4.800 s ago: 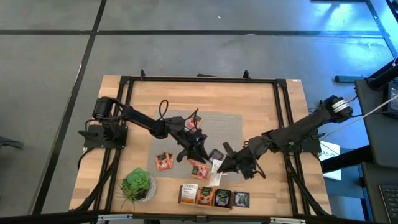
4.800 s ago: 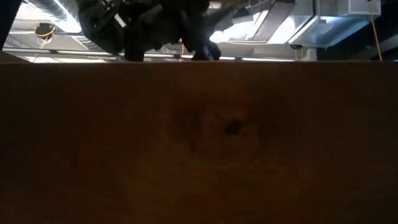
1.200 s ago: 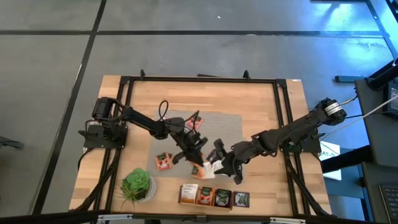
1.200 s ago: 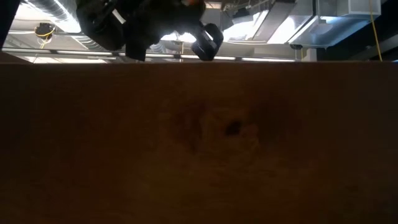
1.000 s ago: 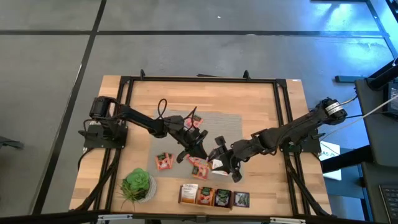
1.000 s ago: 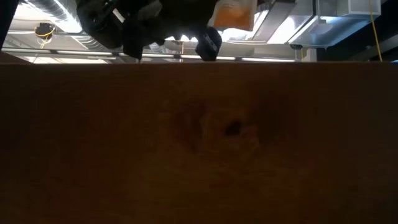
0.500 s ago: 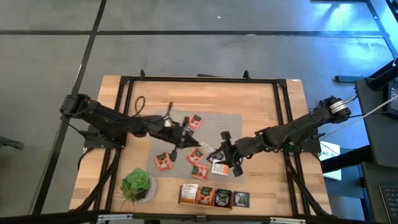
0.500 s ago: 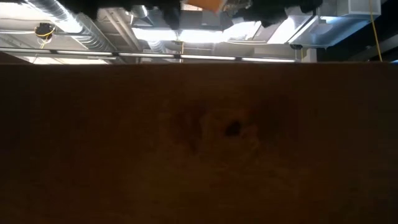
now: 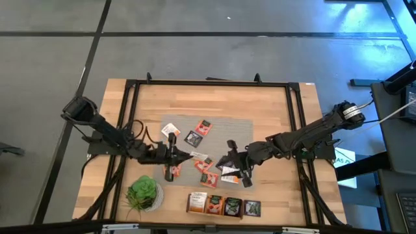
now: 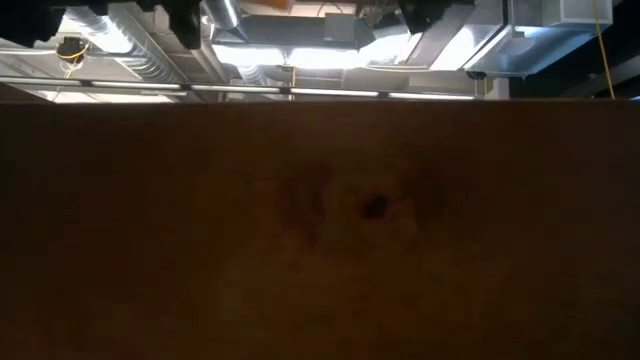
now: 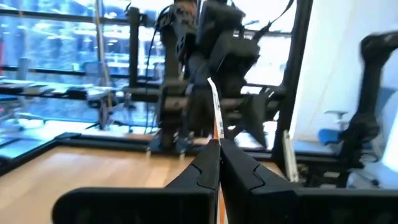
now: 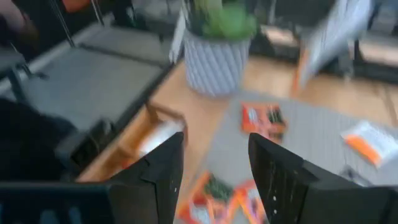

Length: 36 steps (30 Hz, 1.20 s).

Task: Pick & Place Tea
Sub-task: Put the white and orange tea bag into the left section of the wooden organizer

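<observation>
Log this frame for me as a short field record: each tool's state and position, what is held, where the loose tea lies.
left tool: shut on a thin sachet held edge-on, above the mat's left edge
right tool: open, empty, over the mat's front part
grey mat: centre of the wooden table
loose sachets: scattered on the mat, orange, white and black
sachet row: four side by side at the table's front edge
potted plant: front left corner

High view straight down on table [image 9: 273, 107], low view at table edge, wrist views forward along table.
</observation>
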{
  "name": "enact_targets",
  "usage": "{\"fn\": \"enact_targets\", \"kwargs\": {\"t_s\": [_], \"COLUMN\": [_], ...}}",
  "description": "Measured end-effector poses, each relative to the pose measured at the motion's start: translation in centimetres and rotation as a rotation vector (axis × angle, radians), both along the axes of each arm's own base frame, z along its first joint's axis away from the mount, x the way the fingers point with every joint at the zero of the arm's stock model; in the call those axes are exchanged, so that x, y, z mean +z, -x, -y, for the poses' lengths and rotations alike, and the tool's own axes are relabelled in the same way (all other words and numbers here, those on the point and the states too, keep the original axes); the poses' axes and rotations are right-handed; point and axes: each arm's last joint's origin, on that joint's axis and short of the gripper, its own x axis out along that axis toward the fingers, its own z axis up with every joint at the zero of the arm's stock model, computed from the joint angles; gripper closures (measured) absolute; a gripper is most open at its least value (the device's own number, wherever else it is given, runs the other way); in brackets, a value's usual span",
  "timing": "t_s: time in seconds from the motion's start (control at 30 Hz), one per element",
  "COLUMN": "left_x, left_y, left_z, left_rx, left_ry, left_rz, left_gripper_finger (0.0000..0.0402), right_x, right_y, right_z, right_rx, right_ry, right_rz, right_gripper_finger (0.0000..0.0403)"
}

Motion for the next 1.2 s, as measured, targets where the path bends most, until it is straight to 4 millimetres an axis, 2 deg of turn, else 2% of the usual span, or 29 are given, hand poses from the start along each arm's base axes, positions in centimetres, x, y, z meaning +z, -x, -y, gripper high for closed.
{"fn": "enact_targets", "kwargs": {"t_s": [0.13, 0.3, 0.63, 0.77, 1.03, 1.2], "left_x": [-0.3, -0.7, -0.7, -0.7, -0.7, -0.7], "left_y": [-0.1, -0.1, 0.0, 0.0, 0.0, 0.0], "left_z": [1.0, 1.3, 1.5, 1.5, 1.6, 1.5], "left_rx": [-0.003, 0.008, -0.02, -0.026, -0.033, -0.029], "left_ry": [-0.002, -0.007, -0.012, -0.013, -0.014, -0.013], "left_rz": [-0.011, -0.027, -0.026, -0.025, -0.024, -0.024], "left_gripper_finger": [0.0399, 0.0399, 0.0399, 0.0399, 0.0399, 0.0398], "right_x": [0.5, 0.5, -0.8, -0.5, -0.3, -0.1], "right_y": [-0.8, -0.9, -2.8, -3.0, -3.3, -3.4], "right_z": [-0.1, 0.3, -0.1, 0.2, 0.9, 1.1], "right_rx": [-0.098, -0.253, -0.269, -0.272, -0.28, -0.196], "right_ry": [-0.064, -0.123, -0.174, -0.175, -0.159, -0.189], "right_rz": [0.096, 0.092, 0.17, 0.203, 0.232, 0.236], "right_gripper_finger": [0.0221, 0.0221, 0.0221, 0.0226, 0.0297, 0.0349]}}
